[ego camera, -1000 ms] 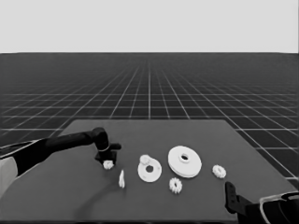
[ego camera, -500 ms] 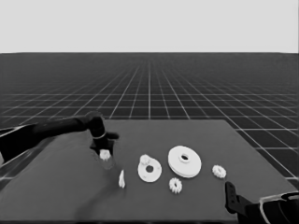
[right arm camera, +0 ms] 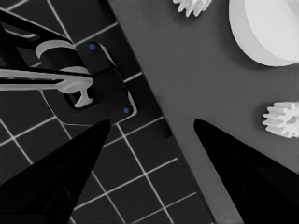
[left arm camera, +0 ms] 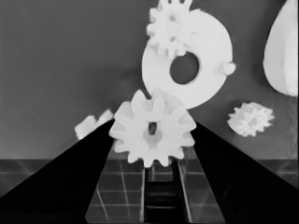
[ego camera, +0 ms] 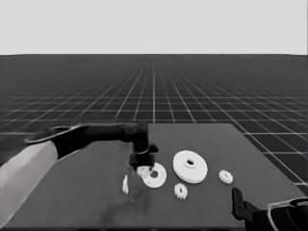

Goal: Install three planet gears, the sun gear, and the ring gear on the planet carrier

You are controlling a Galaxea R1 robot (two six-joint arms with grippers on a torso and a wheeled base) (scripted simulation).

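The left gripper hangs over the left rim of the smaller round part, its fingers clamped on a small toothed gear; one gear already sits on that part. The larger round part lies just right of it, a loose gear lies in front, another gear sits farther right, and a thin white piece lies to its left. The right gripper waits spread wide over the table's near right corner.
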